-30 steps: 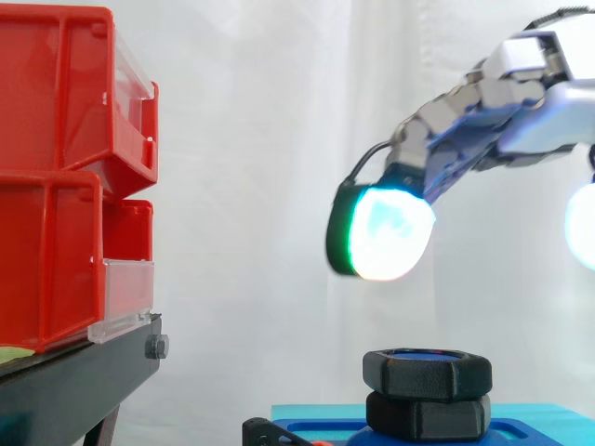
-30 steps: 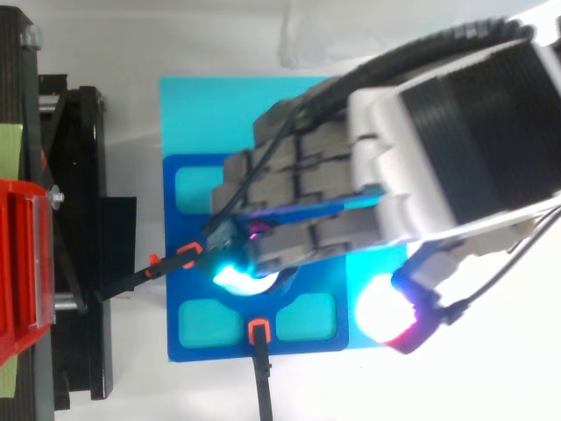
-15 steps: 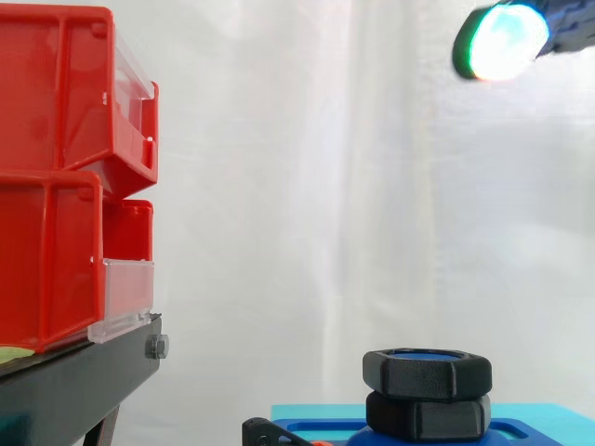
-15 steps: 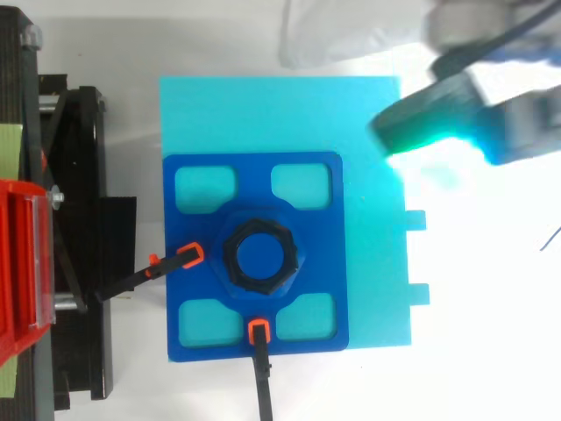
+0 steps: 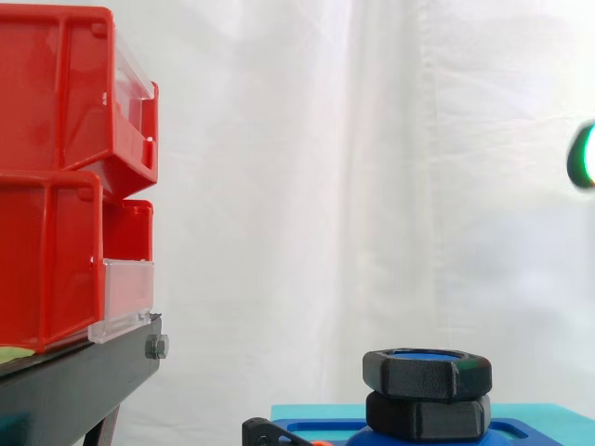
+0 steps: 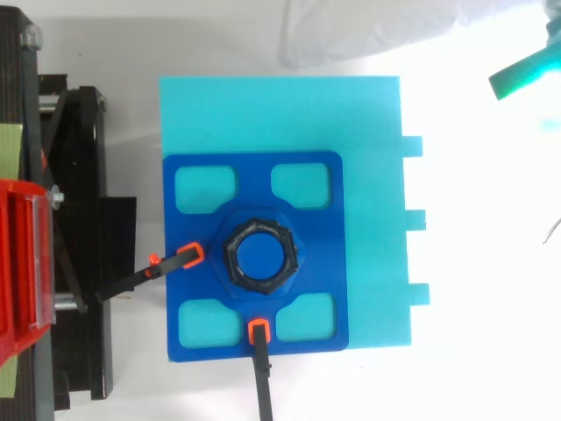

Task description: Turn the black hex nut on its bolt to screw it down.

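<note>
The black hex nut sits on its blue bolt, whose top shows inside the nut's ring. Right under it is a second black hex piece. Both stand in the middle of a dark blue fixture plate, which lies on a cyan base. A glowing green sliver of my hand shows at the right edge of the side view, high above the nut and far to its right. The same hand appears in the top view's upper right corner, beyond the cyan base. Nothing touches the nut.
Stacked red bins on a black stand fill the left side. Two black clamps with orange tips hold the blue plate at its left and front. A white curtain hangs behind.
My hand, which hovered right over the nut a second ago, has lifted and drawn away to the right. The nut now lies uncovered, and it has not visibly moved.
</note>
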Tool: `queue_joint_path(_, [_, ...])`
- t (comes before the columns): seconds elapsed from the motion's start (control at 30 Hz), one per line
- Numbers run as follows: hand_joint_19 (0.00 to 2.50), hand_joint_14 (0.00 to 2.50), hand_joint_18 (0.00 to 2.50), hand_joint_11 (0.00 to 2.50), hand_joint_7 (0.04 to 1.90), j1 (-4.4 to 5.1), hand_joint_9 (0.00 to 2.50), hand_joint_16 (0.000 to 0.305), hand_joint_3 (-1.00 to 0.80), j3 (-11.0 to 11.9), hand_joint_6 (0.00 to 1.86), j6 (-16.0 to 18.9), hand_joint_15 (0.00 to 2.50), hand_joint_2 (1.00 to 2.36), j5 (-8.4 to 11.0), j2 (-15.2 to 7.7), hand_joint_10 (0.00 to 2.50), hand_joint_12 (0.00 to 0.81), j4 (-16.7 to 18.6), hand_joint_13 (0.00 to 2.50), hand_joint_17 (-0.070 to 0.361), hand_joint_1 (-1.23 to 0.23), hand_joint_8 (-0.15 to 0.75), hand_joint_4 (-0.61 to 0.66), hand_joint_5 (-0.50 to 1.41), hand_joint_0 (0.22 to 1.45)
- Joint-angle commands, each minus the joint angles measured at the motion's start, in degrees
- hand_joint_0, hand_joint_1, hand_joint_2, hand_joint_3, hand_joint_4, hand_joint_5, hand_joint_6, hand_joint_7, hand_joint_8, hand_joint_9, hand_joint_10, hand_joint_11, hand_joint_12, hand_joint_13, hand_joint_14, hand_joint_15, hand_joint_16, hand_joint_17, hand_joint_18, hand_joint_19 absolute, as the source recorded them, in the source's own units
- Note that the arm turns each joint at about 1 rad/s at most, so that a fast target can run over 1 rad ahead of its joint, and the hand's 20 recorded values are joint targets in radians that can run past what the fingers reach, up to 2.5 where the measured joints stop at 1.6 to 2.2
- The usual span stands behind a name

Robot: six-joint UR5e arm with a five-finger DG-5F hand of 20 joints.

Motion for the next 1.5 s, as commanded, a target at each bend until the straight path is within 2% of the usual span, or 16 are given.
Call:
queue_joint_path(0.0, [0.09,0.00,0.07,0.00,0.55,0.42,0.22,0.039,-0.50,-1.95,0.50,19.59,0.00,1.00,3.55,0.07,0.00,0.319,0.09,0.25,0.088,-0.59,0.224,0.13,-0.23,0.45])
queue_joint_path(0.03, [0.09,0.00,0.07,0.00,0.55,0.60,0.22,0.039,-0.50,-1.95,0.50,24.16,0.00,1.00,4.78,0.07,0.00,0.320,0.00,0.25,0.088,-0.59,0.224,0.13,-0.23,0.45])
queue_joint_path(0.07, [0.10,0.00,0.07,0.00,0.55,0.69,0.22,0.039,-0.50,-1.95,0.50,26.53,0.00,1.00,5.31,-0.02,0.00,0.319,0.00,0.25,0.087,-0.59,0.225,0.13,-0.23,0.45])
queue_joint_path(0.1, [0.09,0.00,0.07,0.00,0.55,0.86,0.22,0.039,-0.50,-1.95,0.50,30.66,0.00,1.00,6.28,0.07,0.00,0.319,0.00,0.25,0.087,-0.59,0.225,0.13,-0.23,0.45])
queue_joint_path(0.17, [0.09,0.00,0.07,0.00,0.55,1.04,0.22,0.039,-0.50,-1.95,0.50,34.27,0.00,1.00,7.07,0.07,0.00,0.320,-0.35,0.24,0.087,-0.59,0.225,0.12,-0.23,0.45])
queue_joint_path(0.2, [0.09,0.00,0.07,0.00,0.55,1.13,0.22,0.039,-0.50,-1.95,0.50,37.26,0.00,1.00,7.51,0.07,0.00,0.320,-1.32,0.24,0.087,-0.59,0.225,0.13,-0.23,0.45])
queue_joint_path(0.3, [0.09,0.00,0.07,0.00,0.55,1.39,0.22,0.039,-0.50,-1.95,0.50,40.68,0.00,1.00,7.51,-0.02,0.00,0.320,-2.37,0.24,0.087,-0.59,0.226,0.13,-0.23,0.45])
queue_joint_path(0.43, [0.08,0.00,0.05,0.00,0.55,1.57,0.19,0.039,-0.50,-1.95,0.50,42.09,0.00,1.00,7.33,0.07,0.00,0.324,-2.28,0.22,0.087,-0.59,0.221,0.12,-0.24,0.45])
queue_joint_path(0.5, [0.08,0.00,0.00,0.00,0.58,1.57,0.04,0.038,-0.50,-1.95,0.50,42.27,0.00,1.00,7.25,-0.02,0.00,0.320,-2.28,0.07,0.086,-0.55,0.202,0.11,-0.25,0.46])
queue_joint_path(0.57, [0.06,0.00,0.00,0.00,0.59,1.57,0.00,0.038,-0.50,-1.95,0.50,41.65,0.00,1.00,7.33,-0.02,0.00,0.321,-2.46,0.00,0.086,-0.52,0.180,0.08,-0.26,0.46])
queue_joint_path(0.93, [0.01,0.00,0.00,0.00,0.60,1.57,0.00,0.041,-0.50,-1.95,0.50,41.56,0.00,1.00,7.16,-0.02,0.00,0.318,-2.46,0.00,0.092,-0.48,0.148,0.05,-0.29,0.45])
queue_joint_path(1.47, [0.00,0.00,0.00,0.00,0.60,1.57,0.00,0.041,-0.50,-1.95,0.50,41.56,0.00,1.00,7.42,-0.02,0.00,0.307,-2.46,0.00,0.092,-0.42,0.162,0.03,-0.26,0.44])
